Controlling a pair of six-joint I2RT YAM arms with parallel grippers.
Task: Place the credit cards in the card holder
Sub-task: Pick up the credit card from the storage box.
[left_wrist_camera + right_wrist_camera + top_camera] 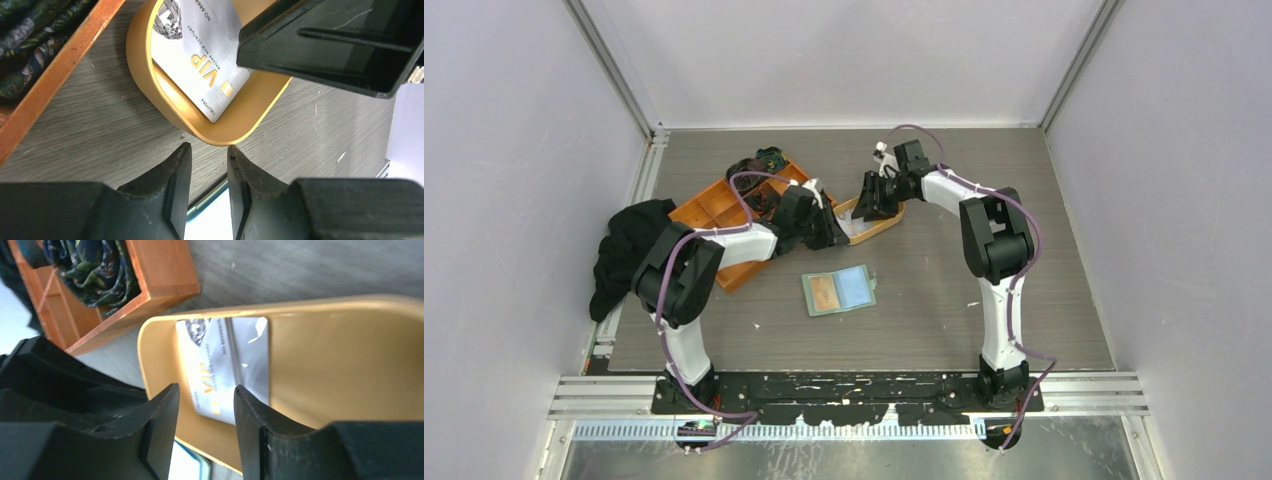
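A white and silver credit card (200,55) marked VIP lies in the oval orange dish (165,100). It also shows in the right wrist view (220,360) and the top view (857,231). My left gripper (209,152) is open by a narrow gap and empty, its tips just outside the dish's near rim. My right gripper (206,392) is open and empty, hovering over the card's end inside the dish (350,365). The green card holder (839,290) lies open on the table, nearer than the dish, its bluish pockets facing up.
The orange compartment tray (714,205) with patterned fabric (95,270) stands left of the dish (892,222). A black cloth (629,250) lies at the table's left edge. The two grippers (834,232) (871,205) are close together over the dish.
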